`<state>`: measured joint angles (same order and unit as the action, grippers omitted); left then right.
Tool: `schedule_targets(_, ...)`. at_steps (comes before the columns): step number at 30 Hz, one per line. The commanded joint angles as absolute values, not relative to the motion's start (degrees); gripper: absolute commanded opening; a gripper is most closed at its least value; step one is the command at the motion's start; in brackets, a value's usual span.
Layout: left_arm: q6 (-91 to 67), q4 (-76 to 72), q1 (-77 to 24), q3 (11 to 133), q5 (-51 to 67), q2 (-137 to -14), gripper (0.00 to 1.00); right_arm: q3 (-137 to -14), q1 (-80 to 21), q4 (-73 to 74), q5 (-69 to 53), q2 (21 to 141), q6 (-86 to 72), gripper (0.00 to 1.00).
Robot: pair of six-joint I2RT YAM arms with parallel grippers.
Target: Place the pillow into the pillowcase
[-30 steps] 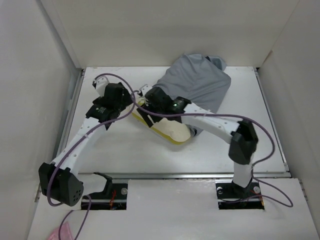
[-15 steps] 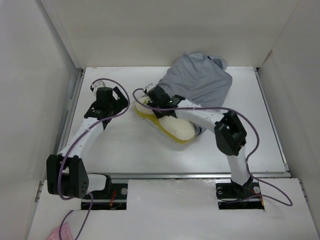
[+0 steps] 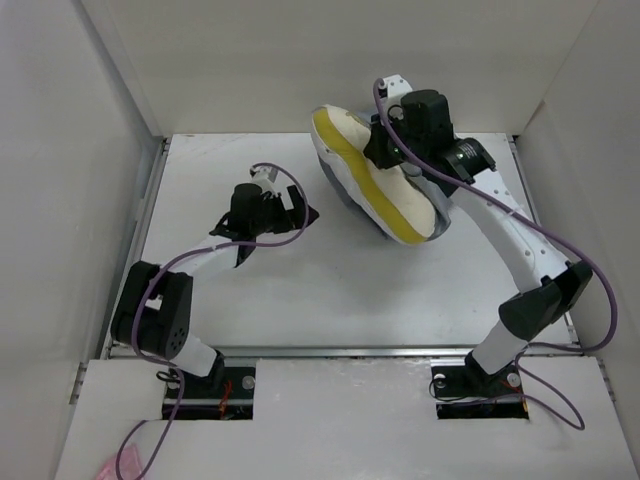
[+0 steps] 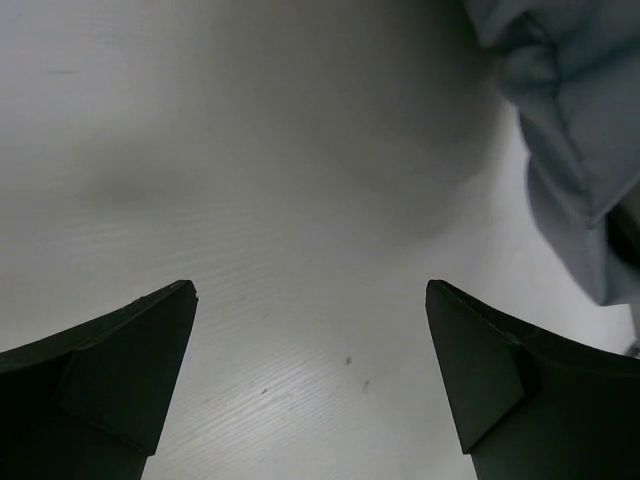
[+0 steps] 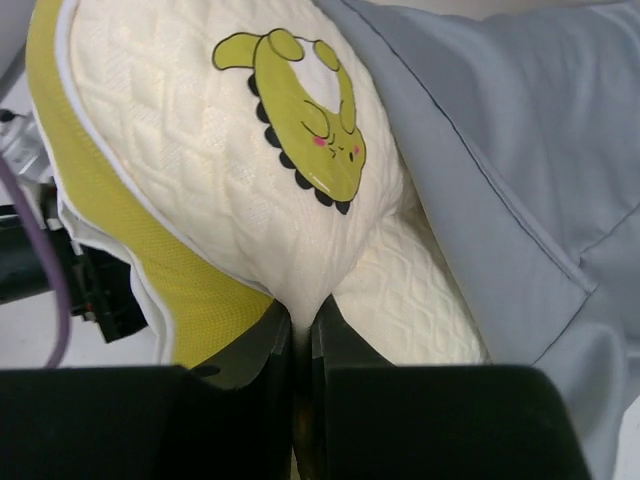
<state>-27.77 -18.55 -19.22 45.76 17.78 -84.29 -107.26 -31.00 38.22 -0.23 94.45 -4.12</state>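
The cream-white pillow [image 3: 385, 185] with its yellow side edge hangs tilted above the back of the table. My right gripper [image 3: 388, 150] is shut on a pinch of its cover; in the right wrist view the quilted pillow [image 5: 230, 180], printed with a yellow cartoon, bunches between the closed jaws of that gripper [image 5: 303, 315]. The grey pillowcase [image 5: 520, 150] lies right behind and under the pillow, showing as a grey rim [image 3: 342, 190] below it. My left gripper [image 3: 303, 213] is open and empty over bare table [image 4: 310, 290], left of the pillow, with pillowcase cloth [image 4: 580, 120] at its far right.
White walls enclose the table [image 3: 300, 290] on the left, back and right. A metal rail [image 3: 340, 350] runs along the near edge. Purple cables loop from both arms.
The right gripper closed on the pillow and lifted it from the table's middle up to the back right, tilting it. The left arm swung right, still open.
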Motion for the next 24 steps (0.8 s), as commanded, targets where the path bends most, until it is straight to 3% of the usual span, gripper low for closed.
schedule_targets(1, -30.84, -37.42, -20.73, 47.55, 28.46, -85.60, 0.99, -111.17, -30.50, 38.50, -2.19, 93.52, -4.04, 0.00)
schedule_targets(4, -32.95, -43.05, -23.72, 49.48, 27.16, -88.58, 0.99, -112.41, -30.50, 39.20, -3.60, 94.04, -4.57, 0.00)
schedule_targets(12, -40.85, -57.98, -25.48, 52.40, 38.66, -98.70, 0.99, -116.80, -29.97, 39.73, -3.60, 96.94, -5.71, 0.00)
schedule_targets(18, -39.20, -48.61, -28.56, 60.44, 25.22, -104.84, 0.99, -116.28, -29.44, 38.50, -8.34, 95.55, -7.47, 0.00)
schedule_targets(20, -41.21, -49.21, -28.56, 63.35, 25.22, -107.48, 0.80, -116.28, -29.44, 38.50, -8.35, 94.14, -7.99, 0.00)
schedule_targets(21, -41.22, -49.74, -28.56, 66.59, 25.83, -109.84, 0.46, -115.32, -29.44, 38.50, -8.35, 93.09, -8.00, 0.00)
schedule_targets(22, -42.26, -49.75, -28.56, 68.10, 25.84, -110.73, 0.46, -114.53, -29.44, 38.50, -8.35, 93.08, -8.00, 0.00)
schedule_targets(23, -42.28, -50.70, -28.56, 69.33, 27.84, -111.44, 0.07, -113.39, -29.44, 37.71, -8.35, 91.95, -8.52, 0.00)
schedule_targets(24, -43.58, -51.76, -28.56, 70.13, 28.56, -111.45, 0.00, -112.07, -29.44, 37.18, -8.35, 91.93, -8.53, 0.00)
